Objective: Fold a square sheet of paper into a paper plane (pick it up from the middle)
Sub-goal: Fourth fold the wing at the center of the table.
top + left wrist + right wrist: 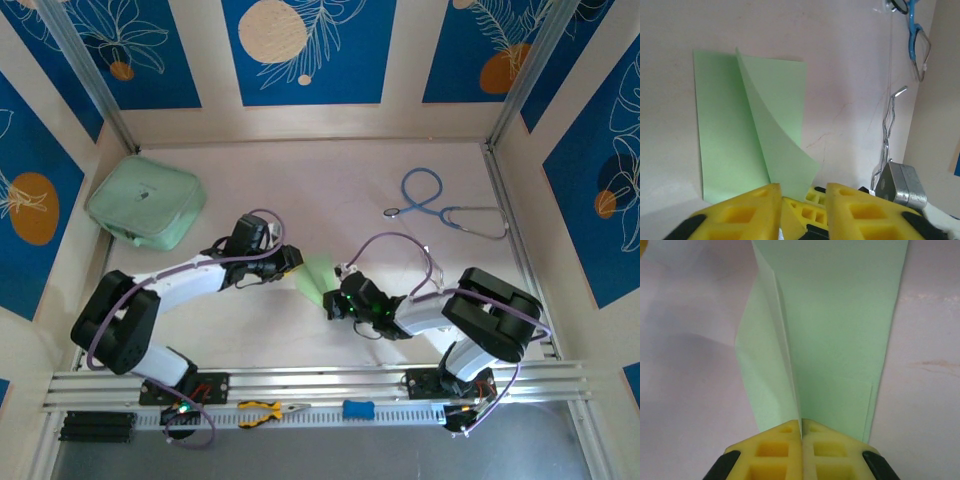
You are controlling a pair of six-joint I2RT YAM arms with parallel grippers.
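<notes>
The square sheet of paper (317,276) is light green and lies folded on the table between my two grippers. In the left wrist view the sheet (730,135) lies flat with one flap (782,130) curling up off it. My left gripper (804,192) has its yellow jaws apart around the flap's lower corner, and the right gripper's yellow fingertips (812,210) show in the gap. My right gripper (801,427) is shut on the raised centre crease of the sheet (840,340), with a panel lying on either side. From above, the left gripper (291,262) and right gripper (334,300) face each other across the paper.
A thick mint-green pouch (145,203) lies at the back left. A blue stethoscope (440,205) lies at the back right, and its tubing (914,40) shows ahead of the left gripper. Pliers (265,411) and a blue block (358,408) sit on the front rail. Walls close in three sides.
</notes>
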